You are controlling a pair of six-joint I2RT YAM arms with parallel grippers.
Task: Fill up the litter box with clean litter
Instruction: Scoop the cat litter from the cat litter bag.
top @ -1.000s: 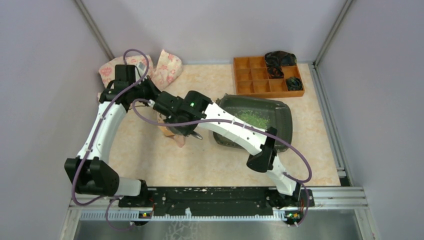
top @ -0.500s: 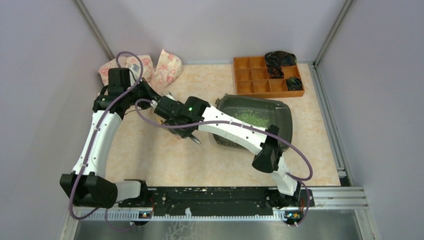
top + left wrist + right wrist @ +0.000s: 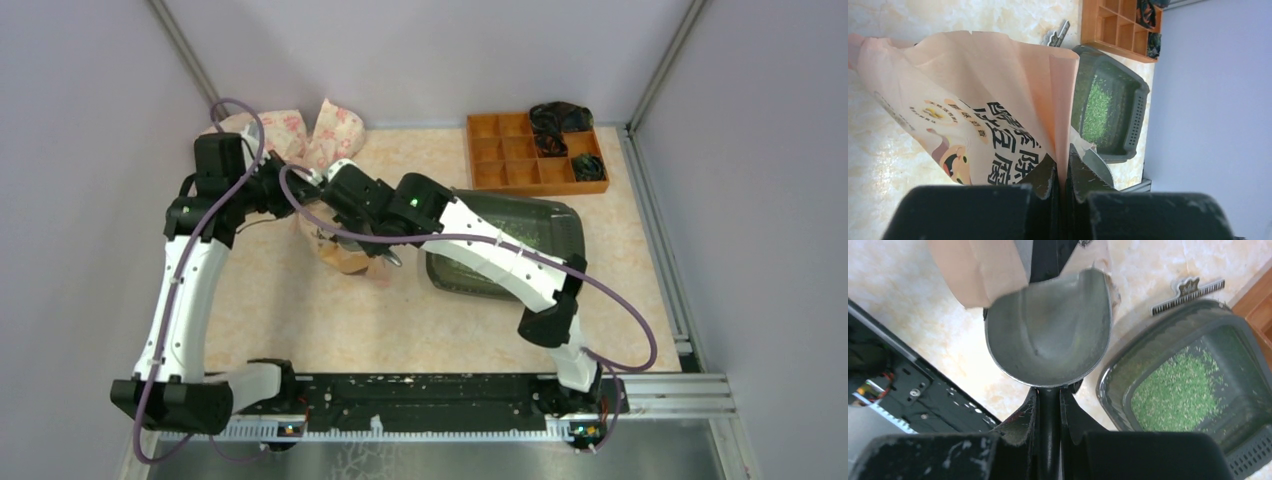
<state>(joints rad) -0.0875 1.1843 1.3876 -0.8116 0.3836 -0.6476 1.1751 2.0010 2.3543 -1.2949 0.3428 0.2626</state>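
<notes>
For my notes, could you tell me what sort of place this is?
Likely a lab test booth rather than a home: plain walls framed by metal posts, and a black mounting rail at the near edge of the table.

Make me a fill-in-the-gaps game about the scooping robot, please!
1. The metal scoop held by the right end effector is ____ inside.
2. The left end effector is pinching the edge of the peach paper ____.
3. The litter lying in the litter box is ____ in colour.

Missing words: empty; bag; green.
</notes>
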